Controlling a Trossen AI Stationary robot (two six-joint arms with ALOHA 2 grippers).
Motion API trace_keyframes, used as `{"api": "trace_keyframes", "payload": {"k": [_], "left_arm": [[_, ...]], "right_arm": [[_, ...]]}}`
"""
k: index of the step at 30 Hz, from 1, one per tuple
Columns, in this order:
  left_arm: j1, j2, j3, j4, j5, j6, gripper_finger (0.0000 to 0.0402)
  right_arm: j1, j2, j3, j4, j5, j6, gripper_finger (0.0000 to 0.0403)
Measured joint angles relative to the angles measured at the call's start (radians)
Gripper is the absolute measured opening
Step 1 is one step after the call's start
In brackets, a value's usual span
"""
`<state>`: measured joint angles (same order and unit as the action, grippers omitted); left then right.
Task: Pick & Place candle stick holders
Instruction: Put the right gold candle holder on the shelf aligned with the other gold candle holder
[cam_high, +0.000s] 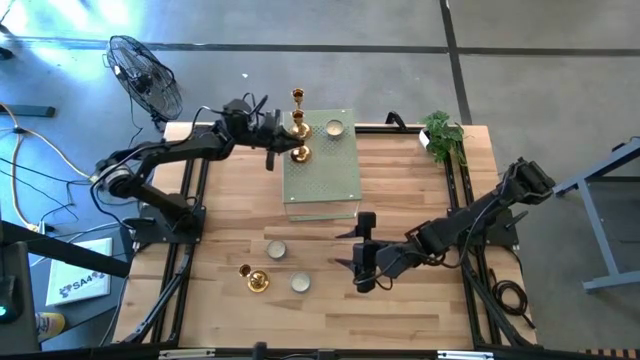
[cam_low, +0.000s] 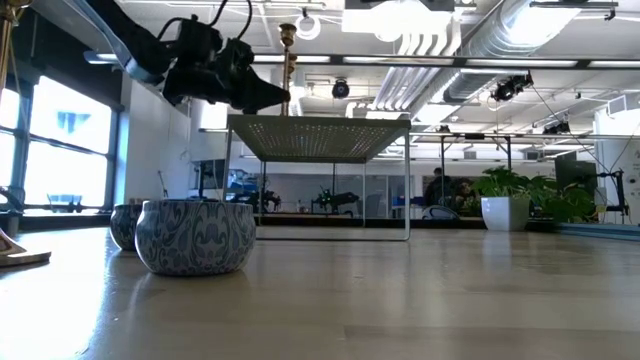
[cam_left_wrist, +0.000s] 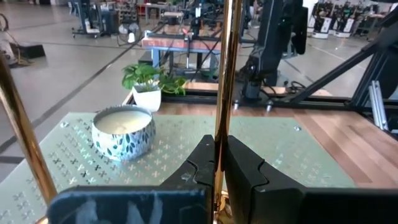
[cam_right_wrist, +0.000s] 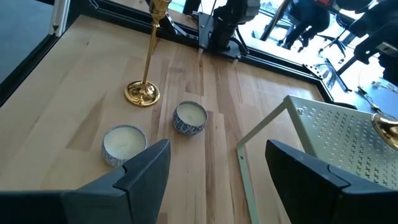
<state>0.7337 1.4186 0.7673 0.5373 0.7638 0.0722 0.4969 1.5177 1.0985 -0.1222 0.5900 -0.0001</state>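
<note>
Gold candlestick (cam_high: 298, 152): on green slab (cam_high: 335, 185), far-left corner; second one and cup (cam_high: 334, 127) alongside. Left gripper (cam_left_wrist: 219, 167) pinches its slim stem. Likely rigid, slick, top-heavy; take stem low. Right gripper (cam_right_wrist: 214, 168) spread, well above table beside remaining candlestick (cam_right_wrist: 144, 84), two cups.

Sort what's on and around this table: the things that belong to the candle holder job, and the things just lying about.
Job things:
gold holders on the green slab, one clamped in the left gripper
gold holder on the bare wood
cup on the slab
two cups on the wood
right gripper, open, empty

Lying about:
potted plant
fan
</note>
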Motion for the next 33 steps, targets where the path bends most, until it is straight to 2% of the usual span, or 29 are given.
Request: {"api": "trace_keyframes", "payload": {"k": [15,20,27,33], "left_arm": [[0.015,0.053,0.001,0.035,-0.037,0.009,0.0007],[0.013,0.053,0.001,0.029,-0.014,0.013,0.0008],[0.013,0.053,0.002,-0.023,-0.049,0.029,0.0064],[0.013,0.052,0.002,-0.023,-0.044,0.029,0.0077]], "right_arm": [[0.0,0.001,0.0,0.003,-0.002,0.023,0.0259],[0.0,0.002,0.0,0.003,-0.015,0.022,0.0259],[0.0,0.002,0.0,-0.001,-0.019,0.022,0.0259],[0.0,0.002,0.0,-0.001,-0.019,0.022,0.0259]]}}
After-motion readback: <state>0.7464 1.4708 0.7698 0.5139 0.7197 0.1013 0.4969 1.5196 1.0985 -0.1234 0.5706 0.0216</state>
